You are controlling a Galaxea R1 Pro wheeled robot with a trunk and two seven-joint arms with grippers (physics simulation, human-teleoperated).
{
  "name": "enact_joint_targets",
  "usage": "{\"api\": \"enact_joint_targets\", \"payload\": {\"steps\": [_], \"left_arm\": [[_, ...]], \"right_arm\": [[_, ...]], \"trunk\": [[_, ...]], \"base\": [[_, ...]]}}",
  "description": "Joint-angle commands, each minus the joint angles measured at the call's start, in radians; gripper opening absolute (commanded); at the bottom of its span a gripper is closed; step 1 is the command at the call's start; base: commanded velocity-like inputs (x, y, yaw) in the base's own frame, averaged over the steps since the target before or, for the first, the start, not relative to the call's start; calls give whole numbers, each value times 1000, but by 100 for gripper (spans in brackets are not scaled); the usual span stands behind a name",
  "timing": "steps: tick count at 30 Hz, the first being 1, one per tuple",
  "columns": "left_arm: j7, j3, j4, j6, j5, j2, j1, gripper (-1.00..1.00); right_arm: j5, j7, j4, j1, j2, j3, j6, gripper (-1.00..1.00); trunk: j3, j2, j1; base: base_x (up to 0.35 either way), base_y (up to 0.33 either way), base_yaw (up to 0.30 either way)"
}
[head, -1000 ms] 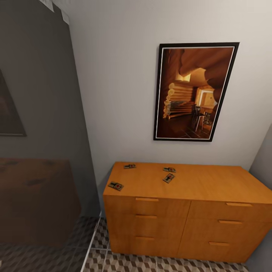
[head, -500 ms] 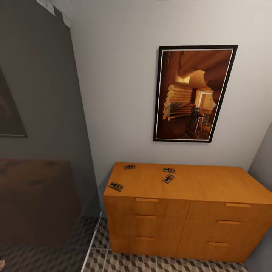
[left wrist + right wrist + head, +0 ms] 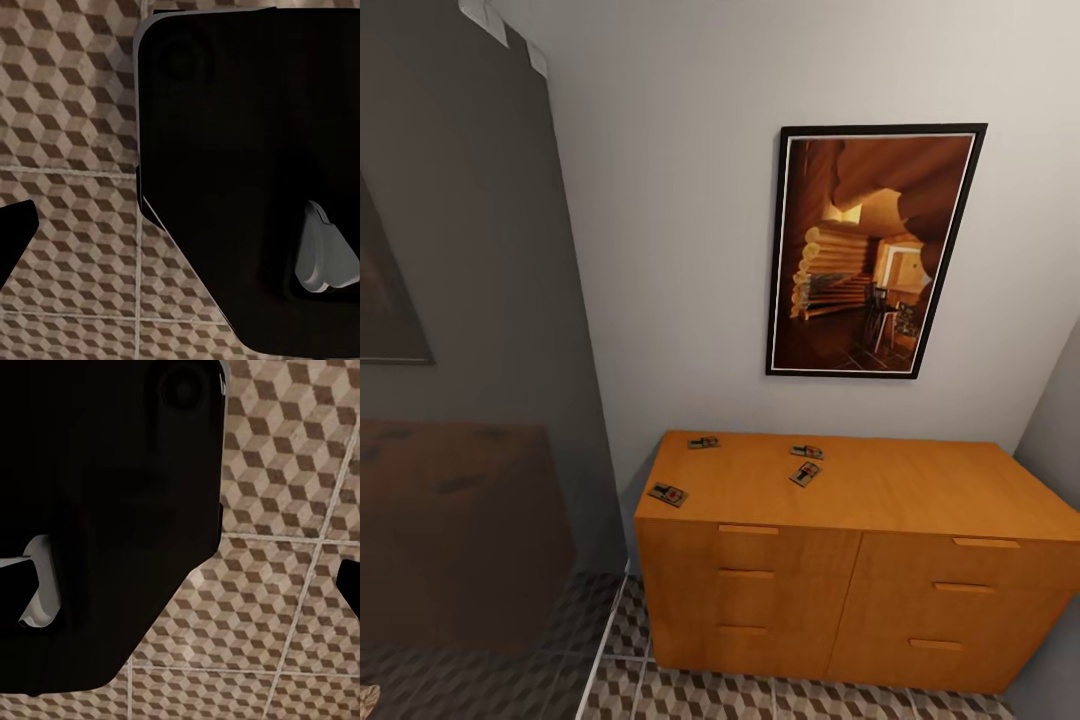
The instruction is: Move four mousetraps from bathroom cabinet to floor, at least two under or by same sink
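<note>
Head view, left to right: a grey partition [image 3: 470, 300], then the cabinet [image 3: 840, 580] against the white wall under a framed picture [image 3: 872, 250]. Four mousetraps lie on its top: one front-left [image 3: 668, 493], one rear-left [image 3: 703, 441], two near together mid-top [image 3: 807, 452] [image 3: 806, 473]. Cube-patterned bathroom floor [image 3: 690, 695] below. Gripper states: cannot tell for either.

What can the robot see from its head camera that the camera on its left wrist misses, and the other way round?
Head view: four mousetraps lying on top of the orange cabinet, and a framed picture on the wall above.

Left wrist view: a dark part of the robot close to the lens, seen from above, with a pale grey piece.

Both: the cube-patterned bathroom floor.
</note>
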Motion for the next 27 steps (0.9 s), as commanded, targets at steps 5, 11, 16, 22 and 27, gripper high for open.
{"api": "enact_joint_targets", "payload": {"steps": [5, 11, 16, 22, 27], "left_arm": [[0, 0, 1, -4, 1, 0, 0, 100], [0, 0, 1, -5, 2, 0, 0, 100], [0, 0, 1, -5, 2, 0, 0, 100], [0, 0, 1, -5, 2, 0, 0, 100], [0, 0, 1, -5, 2, 0, 0, 100]], "right_arm": [[1, 1, 1, 0, 0, 1, -3, 100], [1, 3, 1, 0, 0, 1, -3, 100], [1, 3, 0, 0, 0, 1, -4, 100], [1, 4, 1, 1, 0, 1, -4, 100], [1, 5, 1, 0, 0, 1, -5, 100]], "trunk": [[0, -1, 0], [0, -1, 0], [0, -1, 0], [0, -1, 0], [0, -1, 0]], "base": [[0, 0, 0], [0, 0, 0], [0, 0, 0], [0, 0, 0], [0, 0, 0]]}}
